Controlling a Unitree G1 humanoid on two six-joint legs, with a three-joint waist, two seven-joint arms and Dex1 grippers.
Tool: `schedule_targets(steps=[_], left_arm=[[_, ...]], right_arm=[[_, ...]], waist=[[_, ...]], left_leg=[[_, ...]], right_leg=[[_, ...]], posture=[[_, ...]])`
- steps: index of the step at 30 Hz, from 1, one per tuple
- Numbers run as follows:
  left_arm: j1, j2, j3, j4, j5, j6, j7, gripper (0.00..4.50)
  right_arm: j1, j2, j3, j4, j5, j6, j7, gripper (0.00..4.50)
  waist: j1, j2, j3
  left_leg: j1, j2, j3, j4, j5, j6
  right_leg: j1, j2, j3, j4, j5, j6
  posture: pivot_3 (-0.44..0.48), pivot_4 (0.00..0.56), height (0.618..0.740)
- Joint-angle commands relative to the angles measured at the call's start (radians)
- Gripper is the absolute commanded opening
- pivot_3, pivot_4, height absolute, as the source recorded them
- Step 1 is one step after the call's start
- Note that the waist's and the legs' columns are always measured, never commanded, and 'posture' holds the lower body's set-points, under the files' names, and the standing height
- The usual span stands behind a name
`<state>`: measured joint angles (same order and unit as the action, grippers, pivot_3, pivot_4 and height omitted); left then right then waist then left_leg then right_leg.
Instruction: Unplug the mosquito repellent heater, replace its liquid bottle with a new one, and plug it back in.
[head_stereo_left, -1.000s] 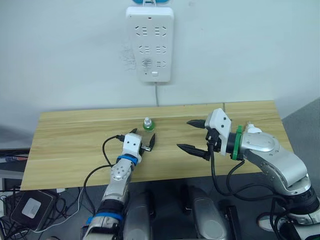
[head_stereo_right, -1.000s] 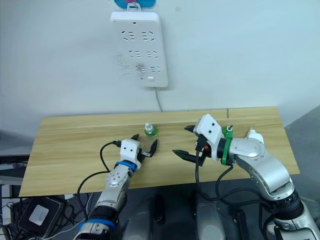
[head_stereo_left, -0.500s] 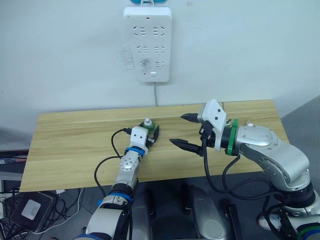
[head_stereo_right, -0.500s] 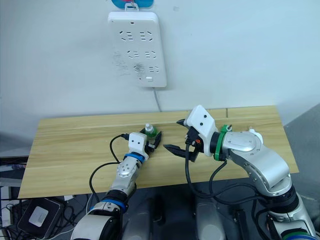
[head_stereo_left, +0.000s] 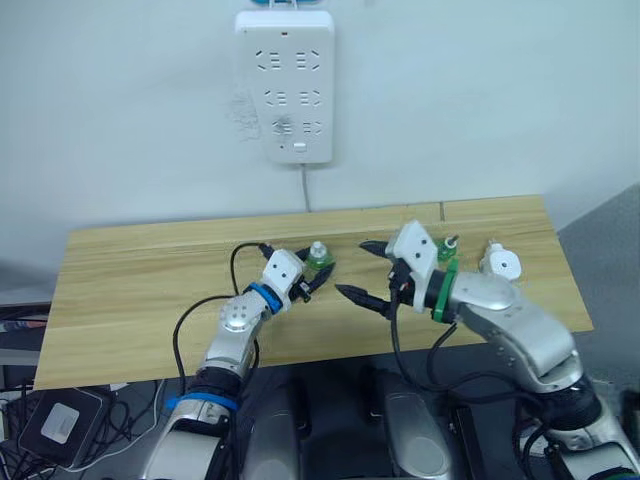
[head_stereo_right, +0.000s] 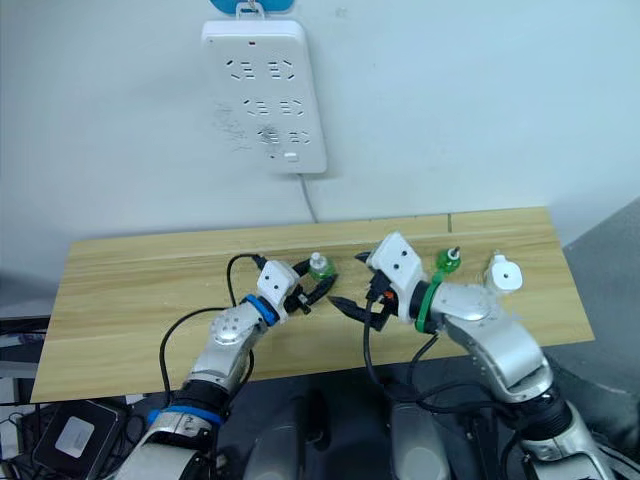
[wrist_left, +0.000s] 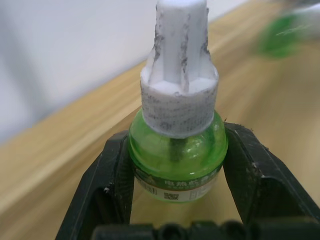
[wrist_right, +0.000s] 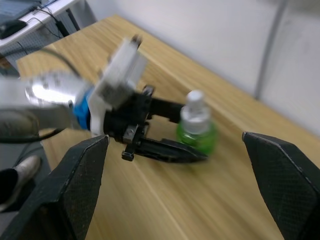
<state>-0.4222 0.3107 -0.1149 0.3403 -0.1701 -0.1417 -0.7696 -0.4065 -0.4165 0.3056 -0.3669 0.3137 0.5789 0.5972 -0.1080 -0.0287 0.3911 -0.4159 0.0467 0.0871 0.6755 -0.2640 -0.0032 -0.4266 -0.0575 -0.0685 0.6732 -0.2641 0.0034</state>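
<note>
The left gripper (wrist_left: 175, 200) has its jaws set on either side of a small green bottle (wrist_left: 176, 160), the black fingers (wrist_left: 112, 185) touching its round belly, below the white cap (wrist_left: 179, 95). The bottle is held upright just above the desk (head_stereo_left: 140, 290). To do this step well, I judge the jaws should stay squarely on the widest part of the belly, not the cap, and move steadily so the bottle does not tip.

The right gripper (head_stereo_left: 366, 270) hangs just beside it with jaws spread wide and empty; it should keep apart until the bottle is held still.

Further right on the desk stand a second green bottle (head_stereo_left: 447, 246) and the white heater (head_stereo_left: 500, 264), unplugged. The power strip (head_stereo_left: 285, 85) hangs on the wall above, sockets free.
</note>
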Motion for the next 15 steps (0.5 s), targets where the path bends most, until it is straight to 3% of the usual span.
schedule_targets(steps=[1,6,11,15], left_arm=[[0.007,0.052,-0.012,-0.167,-0.077,0.153,-0.103,2.24],[0.018,0.081,-0.016,-0.237,-0.095,0.238,-0.139,2.24],[0.017,0.077,-0.008,-0.261,-0.098,0.268,-0.134,2.24],[0.011,0.07,-0.008,-0.261,-0.098,0.274,-0.137,2.24]], right_arm=[[-0.011,0.062,0.012,0.053,-0.043,-0.119,-0.007,4.5],[-0.01,0.159,-0.017,0.106,-0.061,-0.175,-0.049,4.5],[0.003,0.18,-0.031,0.108,-0.067,-0.191,-0.051,4.5],[0.012,0.167,-0.011,0.113,-0.085,-0.211,-0.027,3.58]], waist=[[0.003,0.0,0.0],[0.022,0.001,0.0],[0.029,0.001,0.0],[0.029,0.001,0.0]], left_leg=[[0.0,0.0,0.0,0.0,0.0,0.0],[0.0,0.0,0.0,0.0,0.0,-0.001],[0.0,0.0,0.0,0.0,0.0,-0.001],[0.0,0.0,0.0,0.0,0.0,-0.001]], right_leg=[[0.0,0.0,0.0,0.0,0.0,0.0],[0.0,0.0,0.0,0.0,0.0,0.0],[0.0,0.0,0.0,0.0,0.0,0.0],[0.0,0.0,0.0,0.0,0.0,0.0]], posture=[[-0.174,0.408,0.74],[-0.175,0.404,0.74],[-0.192,0.402,0.74],[-0.196,0.399,0.74]])
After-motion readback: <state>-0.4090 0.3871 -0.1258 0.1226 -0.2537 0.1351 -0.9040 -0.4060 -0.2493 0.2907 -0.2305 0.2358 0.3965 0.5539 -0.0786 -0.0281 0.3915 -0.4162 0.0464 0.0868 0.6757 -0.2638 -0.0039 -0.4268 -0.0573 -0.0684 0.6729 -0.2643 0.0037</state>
